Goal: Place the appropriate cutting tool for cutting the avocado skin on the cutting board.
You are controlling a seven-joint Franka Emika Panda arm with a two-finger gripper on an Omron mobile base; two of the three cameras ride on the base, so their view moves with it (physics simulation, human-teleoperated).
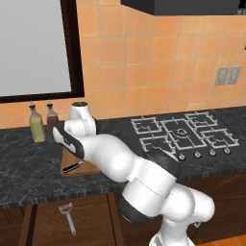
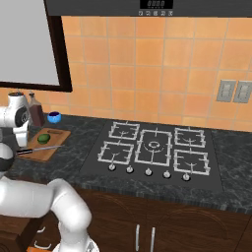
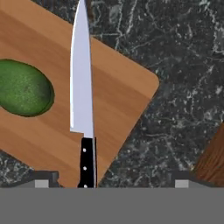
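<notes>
Board-top knife (image 3: 82, 87) between open jaws

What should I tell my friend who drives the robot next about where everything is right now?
Pincer: open, holding nothing, over the board's edge.
Knife: lies flat on the cutting board, black handle over the wood, blade tip sticking out past the edge.
Avocado: on the same board, beside the blade, not touching it.
Peeler: down in front of the cabinets, off the counter.
Done: the knife looks placed on the board.
Left: probably just lift the arm away without bumping the handle.
</notes>
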